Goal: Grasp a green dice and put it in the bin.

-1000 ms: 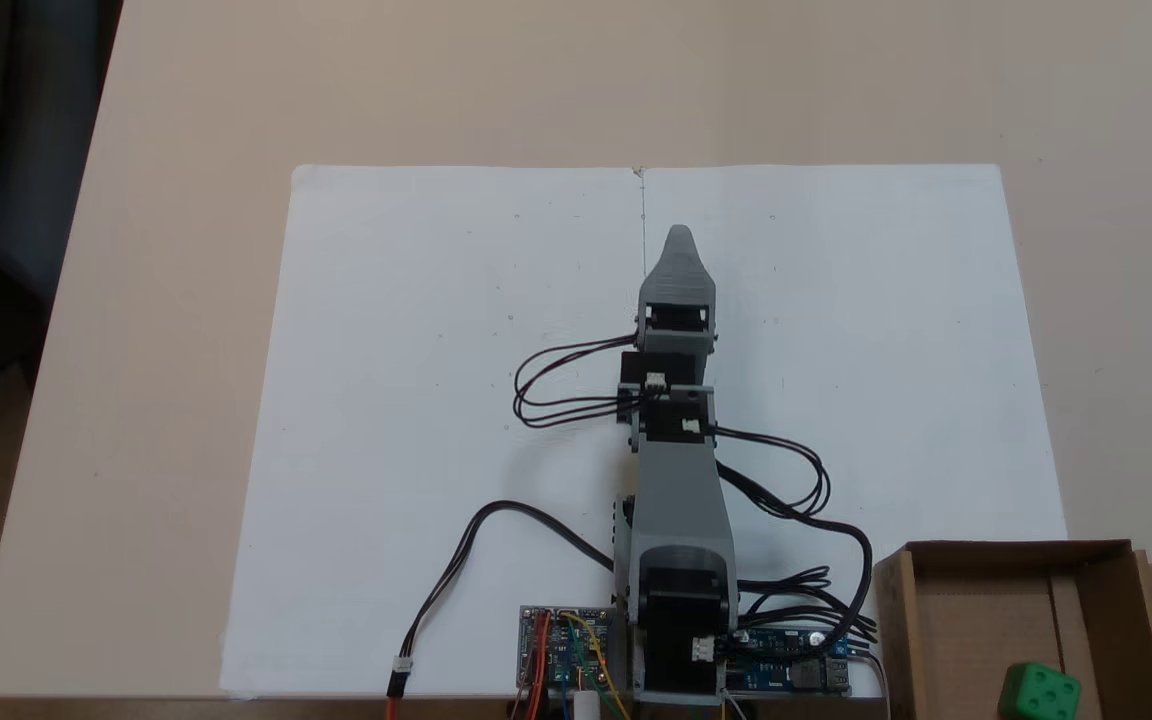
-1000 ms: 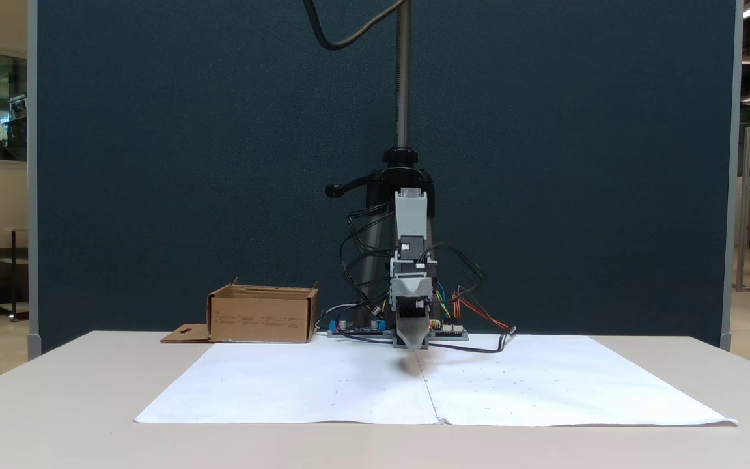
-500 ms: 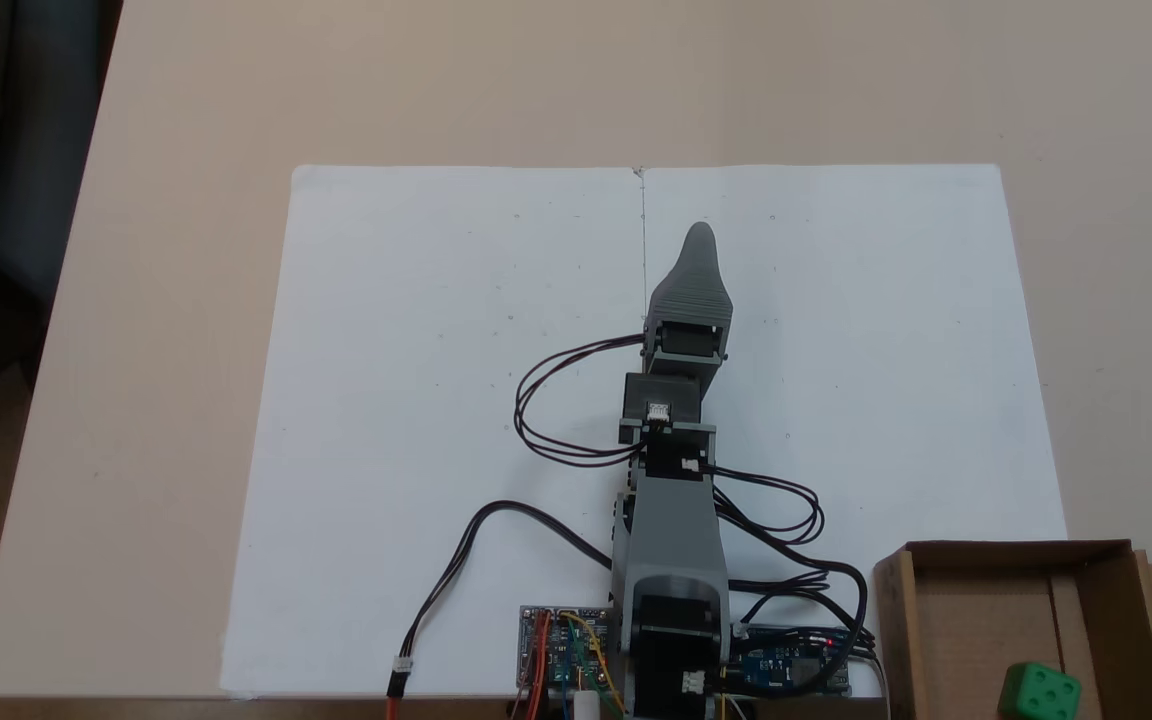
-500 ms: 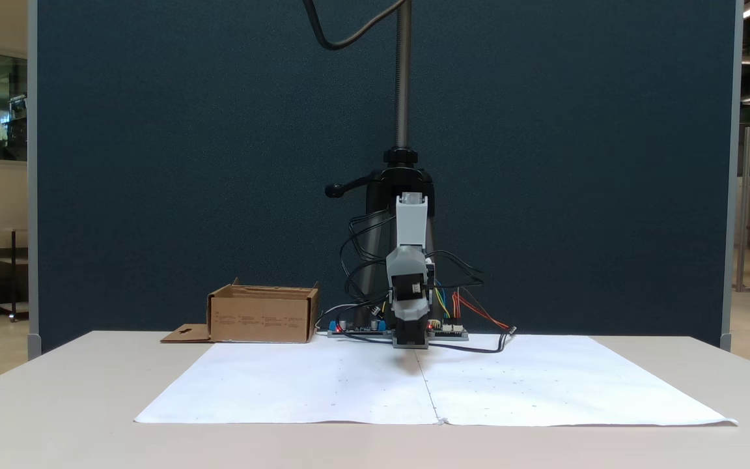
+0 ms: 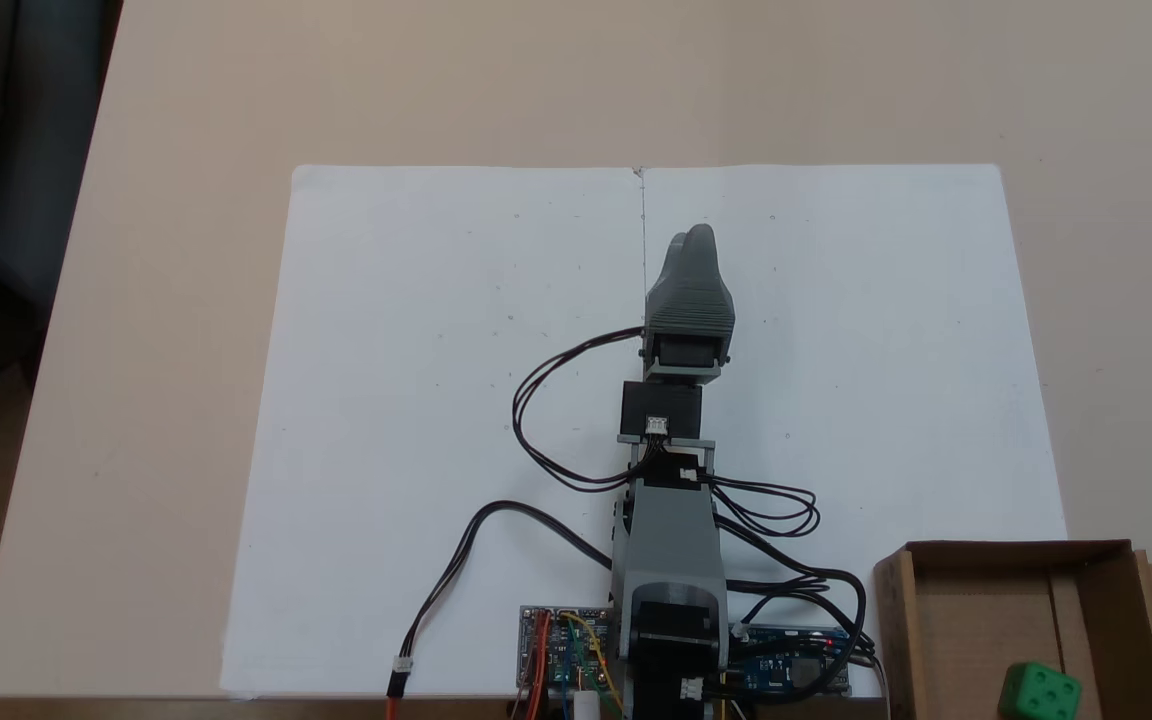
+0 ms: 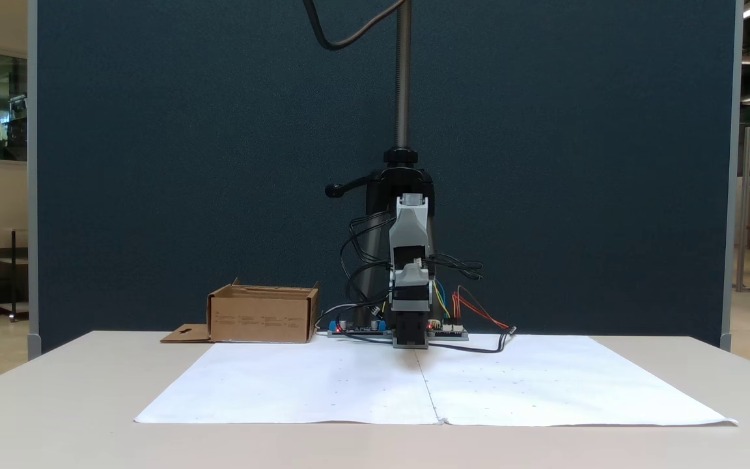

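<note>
Your table [image 5: 186, 400] carries a white paper sheet [image 5: 416, 350], both seen in both fixed views. The arm [image 5: 671, 520] stretches along the sheet's centre seam; its base is cut off by the picture's bottom edge. The bin [image 5: 976, 610], brown cardboard with low walls, sits at lower right from above, also cropped; the level fixed view shows its outer wall [image 6: 261, 319] and nothing inside. The gripper [image 5: 693, 240] points away from the base; its jaws overlap, so you cannot tell whether they are apart. The green dice [image 5: 1039, 692], bright green with darker pips, lies inside the bin near its right wall, partly cropped.
</note>
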Robot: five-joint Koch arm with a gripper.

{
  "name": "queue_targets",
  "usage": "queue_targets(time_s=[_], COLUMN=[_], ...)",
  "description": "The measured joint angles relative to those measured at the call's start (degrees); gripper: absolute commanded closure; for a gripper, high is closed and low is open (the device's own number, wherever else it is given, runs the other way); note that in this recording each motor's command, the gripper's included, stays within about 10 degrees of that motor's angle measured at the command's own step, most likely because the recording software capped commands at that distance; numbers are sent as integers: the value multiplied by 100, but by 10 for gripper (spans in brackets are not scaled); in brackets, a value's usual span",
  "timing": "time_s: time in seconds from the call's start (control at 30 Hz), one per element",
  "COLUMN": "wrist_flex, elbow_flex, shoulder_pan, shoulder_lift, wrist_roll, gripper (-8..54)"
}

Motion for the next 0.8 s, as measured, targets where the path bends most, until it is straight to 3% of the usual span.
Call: queue_targets(time_s=[0.13, 0.3, 0.8], wrist_flex=[-9, -18, -9], elbow_flex=[0, 0, 0], shoulder_pan=[0, 0, 0], shoulder_lift=[0, 0, 18], wrist_roll=[0, 0, 0], gripper=[-64, 11, 12])
